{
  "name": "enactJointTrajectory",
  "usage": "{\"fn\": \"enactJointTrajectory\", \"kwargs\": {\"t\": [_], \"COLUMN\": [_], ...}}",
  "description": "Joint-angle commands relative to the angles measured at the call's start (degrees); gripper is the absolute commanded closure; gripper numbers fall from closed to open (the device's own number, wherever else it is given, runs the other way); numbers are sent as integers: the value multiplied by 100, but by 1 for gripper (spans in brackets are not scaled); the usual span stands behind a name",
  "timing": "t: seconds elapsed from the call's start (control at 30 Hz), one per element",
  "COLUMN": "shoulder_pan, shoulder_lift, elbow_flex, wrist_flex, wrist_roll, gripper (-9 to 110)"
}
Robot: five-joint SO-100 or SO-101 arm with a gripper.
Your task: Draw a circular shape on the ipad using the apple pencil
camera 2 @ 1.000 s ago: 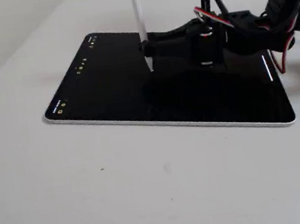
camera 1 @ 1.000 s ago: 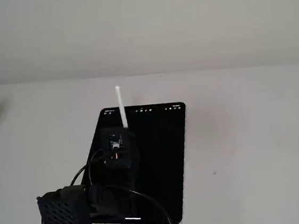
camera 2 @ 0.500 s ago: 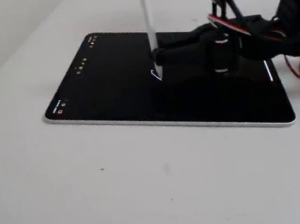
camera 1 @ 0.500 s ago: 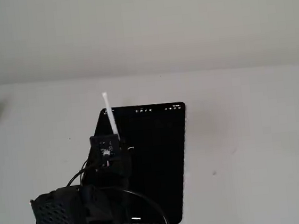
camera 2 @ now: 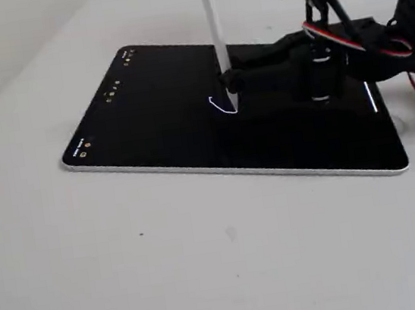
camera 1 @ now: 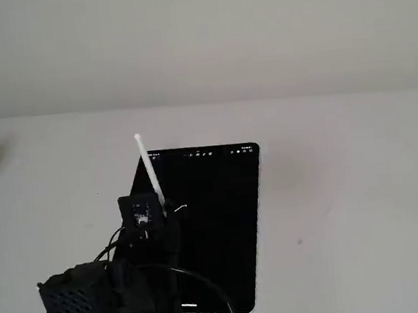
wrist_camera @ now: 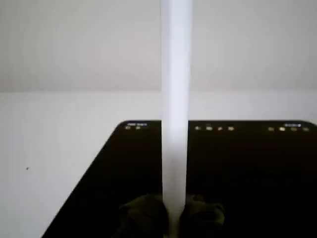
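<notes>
In a fixed view the black gripper (camera 1: pixel 163 215) sits nearest the camera, low over the near-left part of the tablet (camera 1: pixel 224 229), and is clamped on the white pencil (camera 1: pixel 149 170), which rises nearly upright from it. In another fixed view the pencil (camera 2: pixel 212 24) stands with its tip touching the glass beside a short thin white line (camera 2: pixel 221 108), an open curve not closed into a loop, and the gripper (camera 2: pixel 232 83) clasps it just above the tip. The tablet (camera 2: pixel 151 132) is a flat rectangle with a glossy black screen and a thin silver rim, lying flat on the matte white surface (camera 2: pixel 169 267). Bare surface runs wide on every side of it, with most room toward the surface's far edge and right side in the first fixed view. The wrist view shows the pencil (wrist_camera: pixel 175 109) as a smooth white cylinder straight up the middle, the dark gripper fingers (wrist_camera: pixel 143 215) blurred at its base, and the tablet (wrist_camera: pixel 247 168) behind. A row of tiny white icons (wrist_camera: pixel 214 129) lines the tablet's far short side; they are too small and blurred to read. Beyond the far edge of the surface is a plain pale wall (camera 1: pixel 196 38).
</notes>
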State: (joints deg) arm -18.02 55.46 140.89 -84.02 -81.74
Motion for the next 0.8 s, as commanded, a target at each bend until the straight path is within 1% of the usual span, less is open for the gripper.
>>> {"fn": "enactJointTrajectory", "kwargs": {"t": [0.0, 0.4, 0.77], "shoulder_pan": [193, 536, 633], "shoulder_lift": [70, 26, -343], "elbow_flex": [53, -97, -686], "wrist_flex": [97, 264, 264], "wrist_roll": [-141, -299, -316], "gripper": [102, 102, 102]}}
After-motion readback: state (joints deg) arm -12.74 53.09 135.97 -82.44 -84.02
